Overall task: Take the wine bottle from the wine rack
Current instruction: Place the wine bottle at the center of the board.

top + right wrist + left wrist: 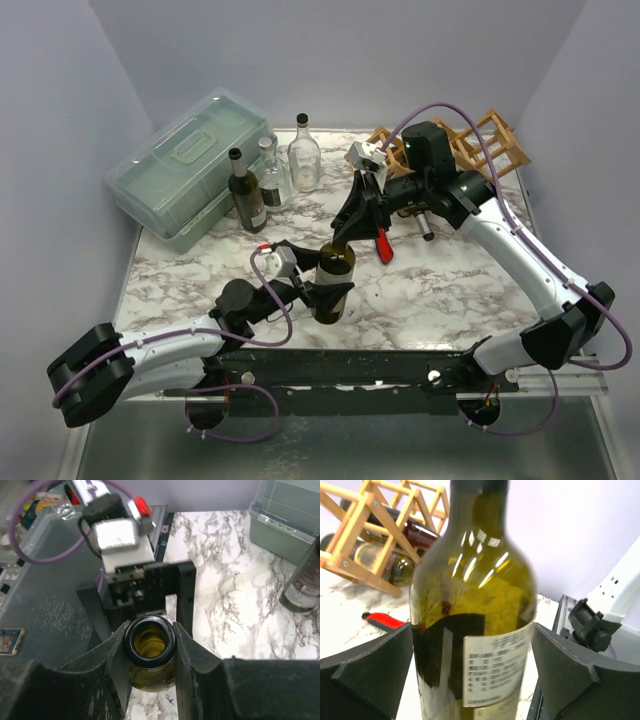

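The green wine bottle point(335, 282) is held upright above the marble table, mid front, off the wooden wine rack point(487, 137). My right gripper point(341, 240) comes down from above and is shut on the bottle's open neck point(150, 642), a finger pressed to each side of the rim. My left gripper point(330, 292) reaches in low from the left. Its fingers point(365, 670) flank the labelled body point(470, 605) closely, one on each side, jaws open. The rack point(375, 525) lies at the back right with another dark bottle point(417, 534) lying in it.
A translucent lidded box point(190, 165) sits back left. A dark bottle point(247, 195) and two clear bottles point(273, 175) point(304, 155) stand beside it. A red-handled tool point(384, 245) lies just right of the held bottle.
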`<state>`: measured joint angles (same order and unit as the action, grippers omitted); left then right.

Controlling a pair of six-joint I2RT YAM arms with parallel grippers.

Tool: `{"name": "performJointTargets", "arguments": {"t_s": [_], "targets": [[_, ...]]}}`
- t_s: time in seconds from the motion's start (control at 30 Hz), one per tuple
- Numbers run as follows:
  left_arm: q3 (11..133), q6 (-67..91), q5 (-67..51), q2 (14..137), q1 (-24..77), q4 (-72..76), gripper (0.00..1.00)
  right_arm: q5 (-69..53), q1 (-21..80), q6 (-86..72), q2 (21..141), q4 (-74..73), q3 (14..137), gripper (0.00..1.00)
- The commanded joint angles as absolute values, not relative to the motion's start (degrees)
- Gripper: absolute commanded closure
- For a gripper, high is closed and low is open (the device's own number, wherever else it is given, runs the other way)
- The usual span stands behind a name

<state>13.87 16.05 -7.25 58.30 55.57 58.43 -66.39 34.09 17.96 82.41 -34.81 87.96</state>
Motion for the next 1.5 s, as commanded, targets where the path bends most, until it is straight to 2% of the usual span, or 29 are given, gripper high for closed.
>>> {"name": "performJointTargets", "arguments": {"t_s": [0.0,0.27,0.57,0.9,1.17,1.47], "targets": [[13.06,19.25,-9.13,52.56,53.07,59.72,0.01,-63.34,34.25,18.05,84.59,-35.32,91.36,1.00],[14.94,16.18,-13.47,43.33,49.17,42.27,0.01,-60.13,34.19,15.86,86.04,-31.21,92.37,1.00],[25.08,8.68,-9.30,30.38,43.65,7.34,0.01,-52.16,34.22,15.54,90.82,-26.50,96.40,1.00],[38.10,1.86,-0.74,30.61,41.05,-16.17,0.01,-42.29,34.23,10.73,97.93,-17.90,101.98,1.00],[39.98,1.68,-2.06,30.85,32.92,-19.25,0.01,-32.53,34.35,10.48,104.83,-16.39,108.63,1.00],[34.14,0.26,-1.10,27.19,25.64,-16.12,0.01,-25.32,34.76,11.15,110.30,-15.46,113.83,1.00]]}}
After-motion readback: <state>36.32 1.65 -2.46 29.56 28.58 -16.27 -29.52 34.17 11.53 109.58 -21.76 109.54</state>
